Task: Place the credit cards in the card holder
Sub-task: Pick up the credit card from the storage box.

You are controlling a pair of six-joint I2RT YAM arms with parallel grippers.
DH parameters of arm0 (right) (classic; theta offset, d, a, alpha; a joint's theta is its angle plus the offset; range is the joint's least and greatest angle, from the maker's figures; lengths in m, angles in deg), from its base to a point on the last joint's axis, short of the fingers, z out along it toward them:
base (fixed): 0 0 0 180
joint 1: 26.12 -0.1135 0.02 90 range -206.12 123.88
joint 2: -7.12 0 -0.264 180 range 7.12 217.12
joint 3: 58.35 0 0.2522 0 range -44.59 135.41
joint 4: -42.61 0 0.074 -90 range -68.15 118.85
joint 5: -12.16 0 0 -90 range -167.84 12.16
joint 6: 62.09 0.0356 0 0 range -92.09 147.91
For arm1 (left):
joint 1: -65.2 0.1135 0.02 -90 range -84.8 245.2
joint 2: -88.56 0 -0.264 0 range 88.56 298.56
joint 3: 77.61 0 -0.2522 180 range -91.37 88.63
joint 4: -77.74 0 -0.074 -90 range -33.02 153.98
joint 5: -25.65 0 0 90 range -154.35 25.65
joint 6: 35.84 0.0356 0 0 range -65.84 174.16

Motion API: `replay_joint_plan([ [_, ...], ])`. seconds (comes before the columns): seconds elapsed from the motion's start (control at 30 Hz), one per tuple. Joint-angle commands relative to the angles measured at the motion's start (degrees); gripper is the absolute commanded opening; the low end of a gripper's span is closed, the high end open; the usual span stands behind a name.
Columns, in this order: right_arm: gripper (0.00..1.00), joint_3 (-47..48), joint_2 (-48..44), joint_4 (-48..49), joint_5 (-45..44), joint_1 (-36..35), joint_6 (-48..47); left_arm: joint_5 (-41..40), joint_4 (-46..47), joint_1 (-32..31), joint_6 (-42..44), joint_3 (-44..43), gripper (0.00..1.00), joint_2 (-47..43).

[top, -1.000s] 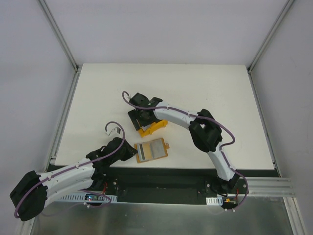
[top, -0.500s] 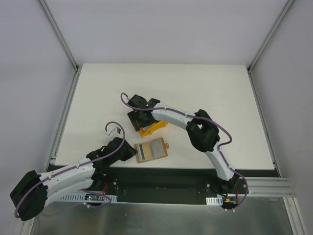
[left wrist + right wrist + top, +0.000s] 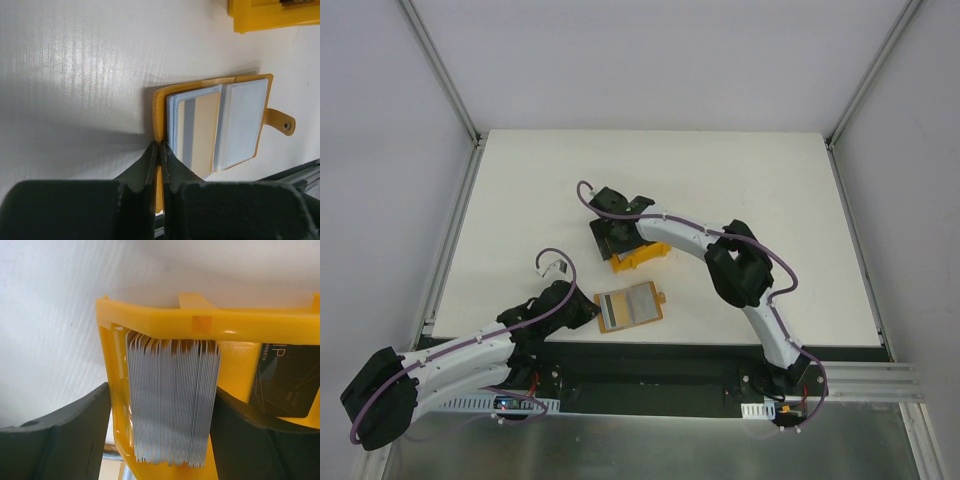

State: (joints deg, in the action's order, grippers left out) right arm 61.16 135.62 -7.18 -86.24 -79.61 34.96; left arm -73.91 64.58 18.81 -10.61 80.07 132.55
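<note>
Right pincer (image 3: 615, 238) stands spread over the yellow bin (image 3: 642, 260) in the overhead view, near the middle of the surface (image 3: 740, 190). The left pincer (image 3: 588, 312) lies low at the near edge, against the left side of the card holder (image 3: 630, 307), which lies open and flat, well apart from the bin. In the left wrist view the fingers (image 3: 145, 170) are pressed together with a strip of the holder's orange cover between them, so the holder is judged to be pinned in place. Its pale grey pockets (image 3: 245, 125) face up and the snap tab (image 3: 280, 122) points away from the grip. A tan panel shows in the nearer pocket; whether that is a card cannot be told. In the right wrist view the credit cards (image 3: 172, 405) stand on edge as a dense grey stack in the bin's left compartment, with a dark card (image 3: 287, 380) lying in the next one. The fingers (image 3: 60, 435) grip the whole stack together with the bin's left wall. To do this step well, shift the pincer to one end of the stack and narrow it, so that one card is taken and not the whole pack. Lift straight up clear of the bin wall. Present the card edge-on to a pocket mouth while the left grip steadies the cover. The surface is white and matt. Plain pale walls (image 3: 620, 60) and metal frame rails (image 3: 440, 65) enclose it.
</note>
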Motion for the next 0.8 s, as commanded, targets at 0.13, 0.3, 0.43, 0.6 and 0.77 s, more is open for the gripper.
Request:
replay_joint_plan([
  [0.13, 0.43, -1.8, -1.2, -2.6, -4.3, 3.0, 2.9, -0.3, -0.4, 0.5, 1.9, -2.3, 0.0, 1.0],
  [0.3, 0.58, -2.5, -3.1, -1.3, -3.6, 3.0, 1.6, -0.4, -0.4, 0.6, 2.5, -2.6, 0.0, 1.3],
  [0.43, 0.74, -2.0, -4.9, -1.1, -1.1, 3.7, -0.4, 0.0, -0.4, 0.5, 3.2, -3.4, 0.0, 2.3],
  [0.6, 0.85, -2.8, -8.2, 0.3, 3.4, 5.5, -2.1, 0.4, -0.4, 0.6, 3.7, -3.7, 0.0, 3.0],
  [0.77, 0.92, -3.4, -10.0, 0.6, 5.4, 6.1, -3.5, 0.5, -0.4, 0.5, 3.9, -3.8, 0.0, 3.3],
])
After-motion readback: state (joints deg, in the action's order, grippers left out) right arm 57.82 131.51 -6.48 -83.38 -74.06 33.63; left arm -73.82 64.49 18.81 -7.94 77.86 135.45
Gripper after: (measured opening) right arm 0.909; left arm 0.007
